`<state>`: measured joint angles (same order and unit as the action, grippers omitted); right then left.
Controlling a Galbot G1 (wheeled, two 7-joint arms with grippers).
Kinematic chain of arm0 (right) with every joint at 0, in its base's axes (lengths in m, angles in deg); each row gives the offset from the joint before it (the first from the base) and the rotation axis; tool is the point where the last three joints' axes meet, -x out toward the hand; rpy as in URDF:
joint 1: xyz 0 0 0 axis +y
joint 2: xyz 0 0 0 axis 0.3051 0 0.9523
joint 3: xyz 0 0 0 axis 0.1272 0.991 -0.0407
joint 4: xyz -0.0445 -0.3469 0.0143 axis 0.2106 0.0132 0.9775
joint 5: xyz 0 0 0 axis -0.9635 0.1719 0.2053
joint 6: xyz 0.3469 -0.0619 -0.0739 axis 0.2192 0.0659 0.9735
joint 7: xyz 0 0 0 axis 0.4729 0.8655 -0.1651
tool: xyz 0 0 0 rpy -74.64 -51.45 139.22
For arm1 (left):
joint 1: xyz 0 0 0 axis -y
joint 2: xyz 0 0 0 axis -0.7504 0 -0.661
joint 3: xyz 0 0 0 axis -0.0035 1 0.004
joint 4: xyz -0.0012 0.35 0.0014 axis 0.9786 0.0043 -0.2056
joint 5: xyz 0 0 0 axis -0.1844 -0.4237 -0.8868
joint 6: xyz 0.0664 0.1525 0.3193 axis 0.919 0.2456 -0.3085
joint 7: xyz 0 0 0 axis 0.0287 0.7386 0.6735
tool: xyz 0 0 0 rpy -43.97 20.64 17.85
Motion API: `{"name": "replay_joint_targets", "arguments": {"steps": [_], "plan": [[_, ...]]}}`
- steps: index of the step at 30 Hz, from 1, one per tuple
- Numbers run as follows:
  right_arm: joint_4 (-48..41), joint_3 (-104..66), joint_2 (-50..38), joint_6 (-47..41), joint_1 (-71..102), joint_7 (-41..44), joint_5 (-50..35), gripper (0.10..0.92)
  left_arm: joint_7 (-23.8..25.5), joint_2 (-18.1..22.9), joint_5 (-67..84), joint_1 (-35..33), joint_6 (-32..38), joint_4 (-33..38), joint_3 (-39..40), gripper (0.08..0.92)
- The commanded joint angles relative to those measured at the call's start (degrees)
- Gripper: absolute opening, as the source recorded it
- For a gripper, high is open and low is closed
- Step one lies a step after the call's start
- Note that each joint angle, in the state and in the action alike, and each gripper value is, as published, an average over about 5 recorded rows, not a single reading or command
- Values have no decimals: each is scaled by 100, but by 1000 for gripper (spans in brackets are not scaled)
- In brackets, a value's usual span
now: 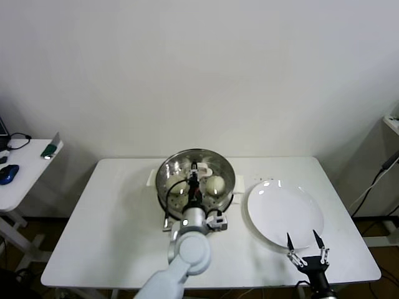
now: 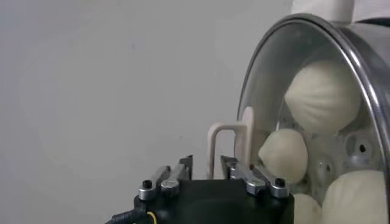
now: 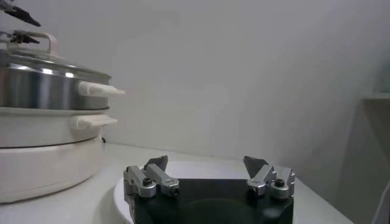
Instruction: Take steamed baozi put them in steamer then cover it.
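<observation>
The steamer (image 1: 167, 198) stands mid-table with the glass cover (image 1: 221, 167) resting on it. Through the glass I see steamed baozi (image 1: 215, 184) on the perforated tray, also clear in the left wrist view as baozi (image 2: 320, 94). My left gripper (image 1: 194, 172) hangs over the cover's centre. Its jaws straddle the cream handle (image 2: 222, 131) with a small gap on each side, open, left gripper (image 2: 207, 163). My right gripper (image 1: 305, 244) is parked open over the near rim of the white plate (image 1: 285, 208), holding nothing, right gripper (image 3: 207, 165).
The bare white plate sits to the right of the steamer, whose side handles (image 3: 100, 90) point toward it. A side table (image 1: 19, 177) with a blue mouse stands at far left. A wall is behind.
</observation>
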<state>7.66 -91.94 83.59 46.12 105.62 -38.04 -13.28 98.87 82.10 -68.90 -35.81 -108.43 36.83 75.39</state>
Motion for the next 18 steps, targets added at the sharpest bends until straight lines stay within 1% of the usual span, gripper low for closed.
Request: {"name": "replay_joint_targets", "arguments": {"steps": [1, 5, 7, 9, 11, 15, 18], "plan": [[-13, 32, 9, -74, -20, -7, -17, 823, 206, -453, 773, -236, -246, 1100, 16, 389], [-34, 57, 9, -144, -33, -17, -54, 823, 179, -721, 1086, -569, -239, 1637, -64, 502], [-28, 67, 7, -178, -37, -65, -102, 823, 11, -836, 1378, -773, -174, 1915, -164, 563], [17, 80, 3, -198, -34, -198, -165, 823, -323, -881, 1909, -955, 4, 2148, -358, 623], [106, 91, 2, -226, -27, -335, -220, 823, -789, -885, 2779, -1107, 293, 2346, -699, 675], [319, 88, -6, -255, -24, -390, -265, 823, -1669, -1000, 4588, -1478, 1001, 2558, -1661, 784], [411, 83, -22, -251, -22, -345, -266, 823, -2071, -1170, 5600, -1873, 1628, 2601, -2491, 817]]}}
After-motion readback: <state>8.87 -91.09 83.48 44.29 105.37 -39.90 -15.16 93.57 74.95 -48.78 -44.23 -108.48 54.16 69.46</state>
